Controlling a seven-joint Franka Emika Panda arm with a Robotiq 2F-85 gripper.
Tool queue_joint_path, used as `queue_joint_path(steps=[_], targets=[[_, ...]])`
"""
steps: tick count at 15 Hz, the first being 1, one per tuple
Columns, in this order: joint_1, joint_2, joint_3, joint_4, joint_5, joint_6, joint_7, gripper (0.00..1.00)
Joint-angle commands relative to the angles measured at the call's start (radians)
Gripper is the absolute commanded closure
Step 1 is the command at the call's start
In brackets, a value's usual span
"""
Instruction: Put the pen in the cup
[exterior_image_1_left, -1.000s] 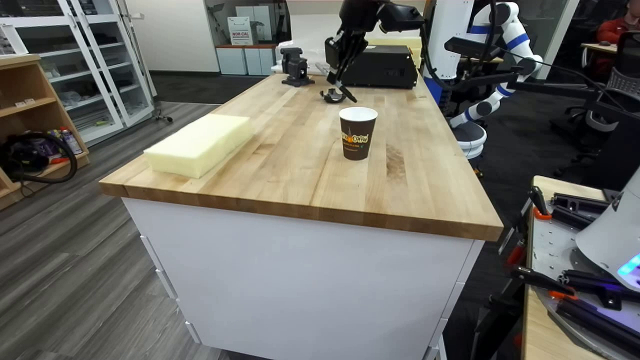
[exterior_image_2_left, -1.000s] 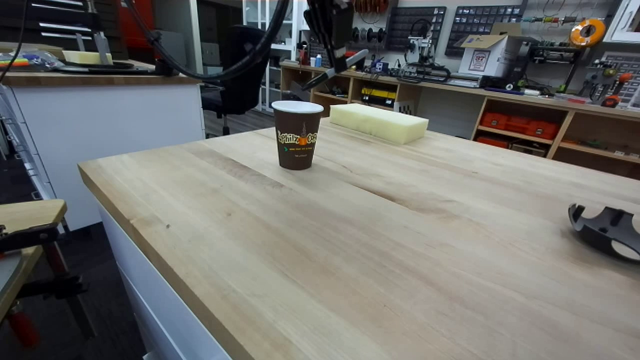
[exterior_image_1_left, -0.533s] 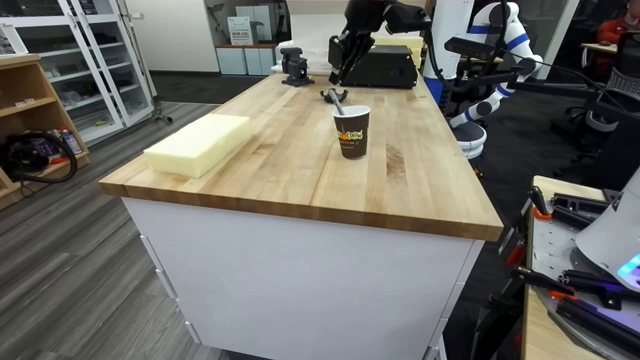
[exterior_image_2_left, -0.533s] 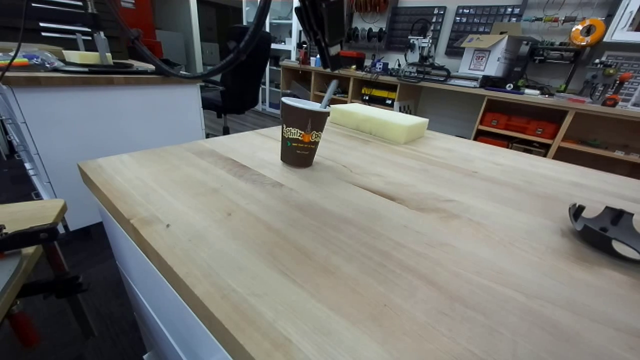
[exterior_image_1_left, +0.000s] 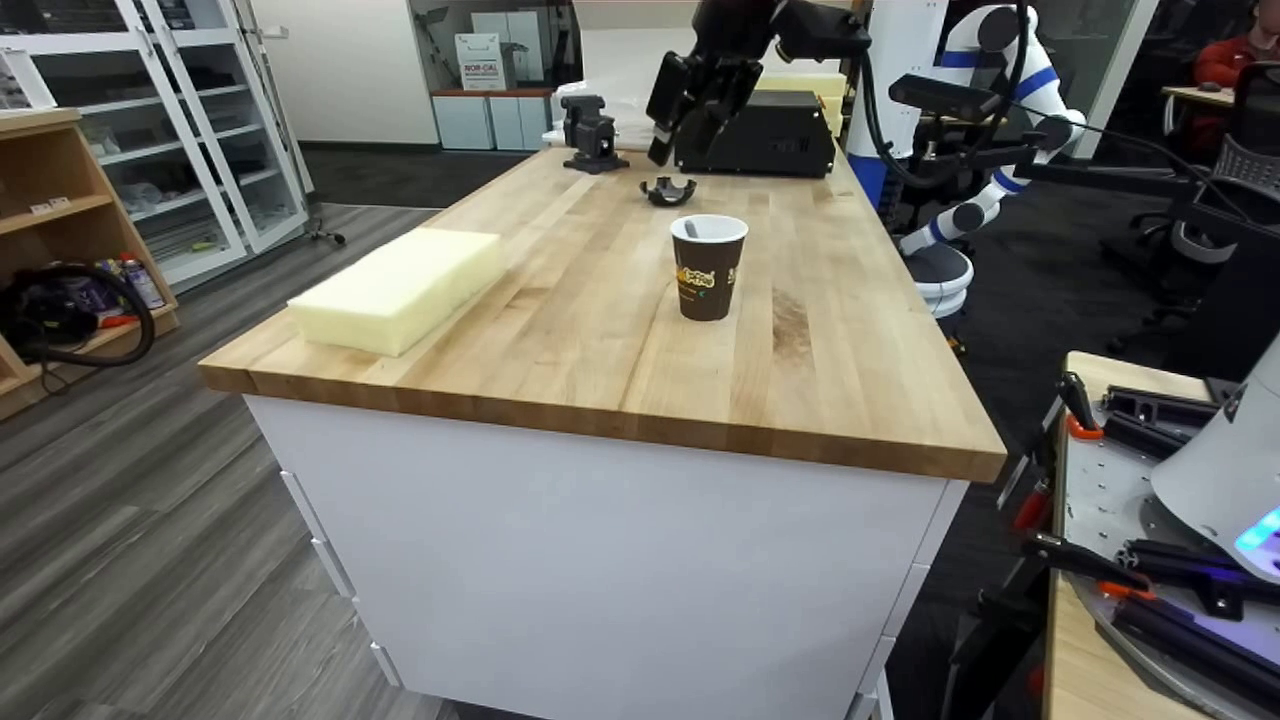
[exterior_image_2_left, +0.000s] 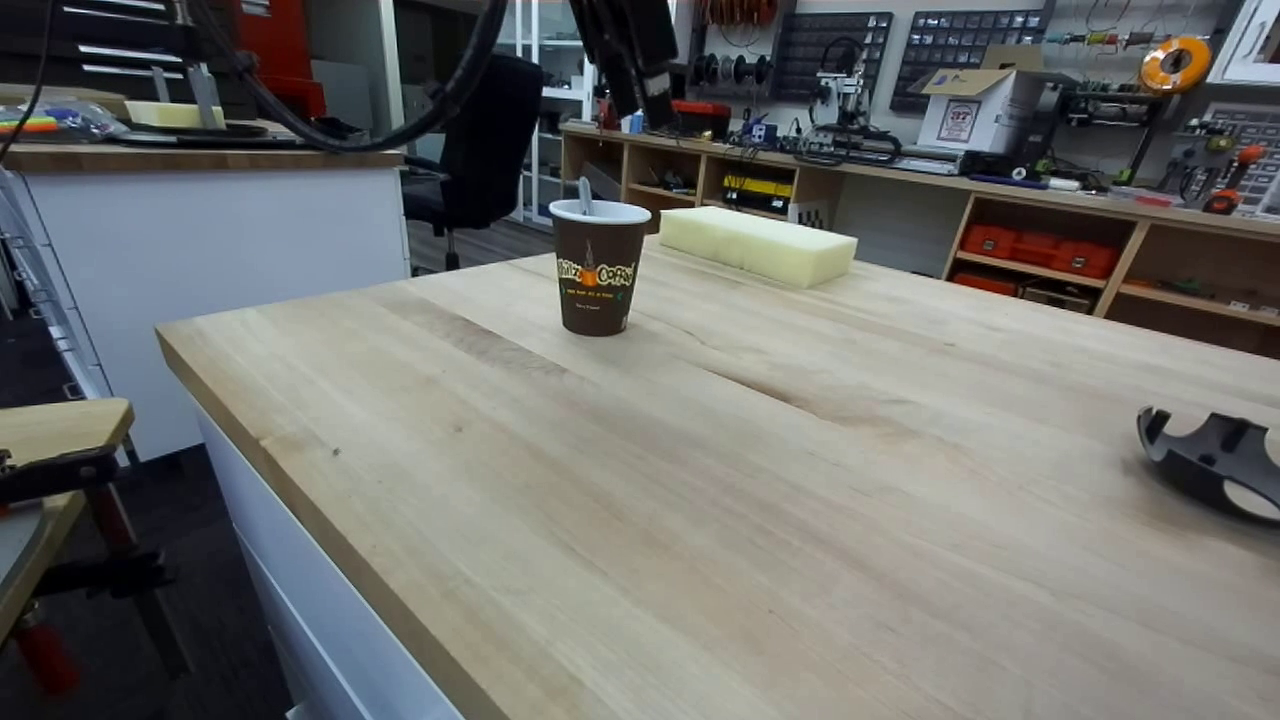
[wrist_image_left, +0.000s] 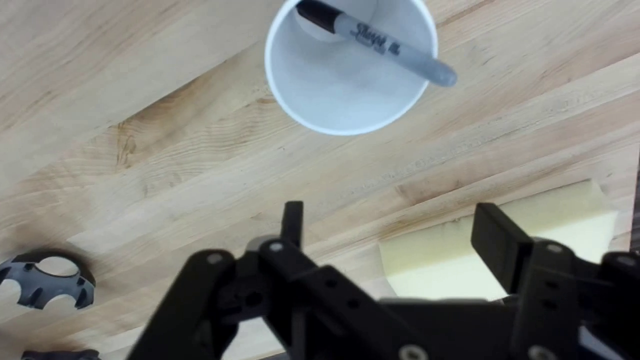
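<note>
One pen leans inside the cup; claw spread wide, holding nothing. Placement step looks done; next move: back away without nudging the cup.

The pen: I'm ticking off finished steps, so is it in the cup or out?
In. The wrist view shows the pen slanting in the cup, black end inside, gray end poking past the rim.
</note>
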Motion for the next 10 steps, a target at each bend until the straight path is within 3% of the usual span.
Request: queue_joint_path(steps=[1,3,10], targets=[[-0.006,-0.001,0.007,0.0,0.007,-0.001,-0.005,0.09],[-0.006,0.004,0.006,0.0,0.006,0.0,-0.006,0.0],[-0.007,0.005,0.006,0.0,0.006,0.0,-0.006,0.0]])
